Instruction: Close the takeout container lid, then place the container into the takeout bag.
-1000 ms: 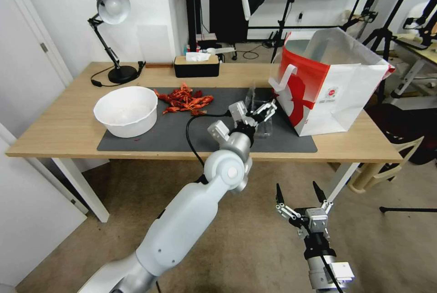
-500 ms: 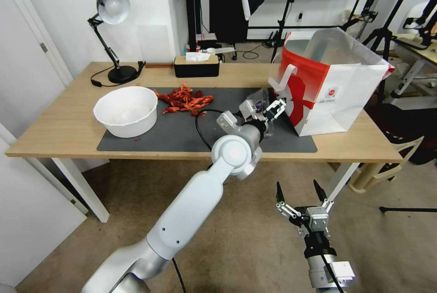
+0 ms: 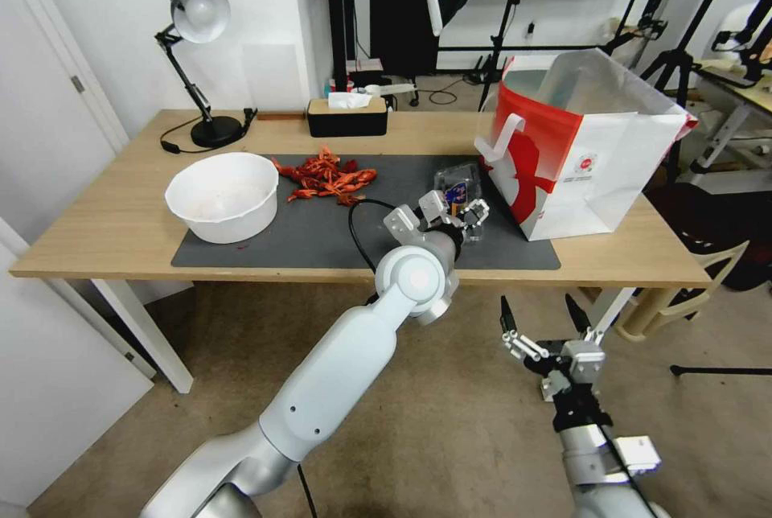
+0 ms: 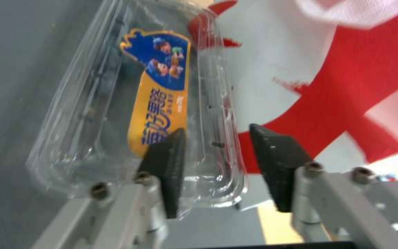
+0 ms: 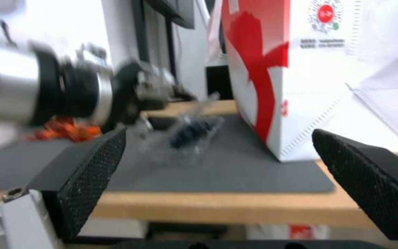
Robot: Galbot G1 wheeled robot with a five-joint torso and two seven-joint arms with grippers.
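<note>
Your left gripper [image 4: 217,166] straddles the lid [image 4: 162,103] edge, fingers parted, box [image 3: 458,184] on the mat beside the bag [image 3: 579,148]: pressing off-centre may skid it into the bag.

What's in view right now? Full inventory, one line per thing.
container: 1, clear with blue-yellow label, on mat beside bag
bag: 1, red-white, table's right end, open
bowl: 1, white, mat's left end
crayfish shells: 1 pile, red, mat's far edge
mat: 1, dark grey, on table
tissue box: 1, black, table's back
lamp: 1, black, table's back left
table: 1, wood
left gripper: closing, at container's edge
right gripper: open, low before table
</note>
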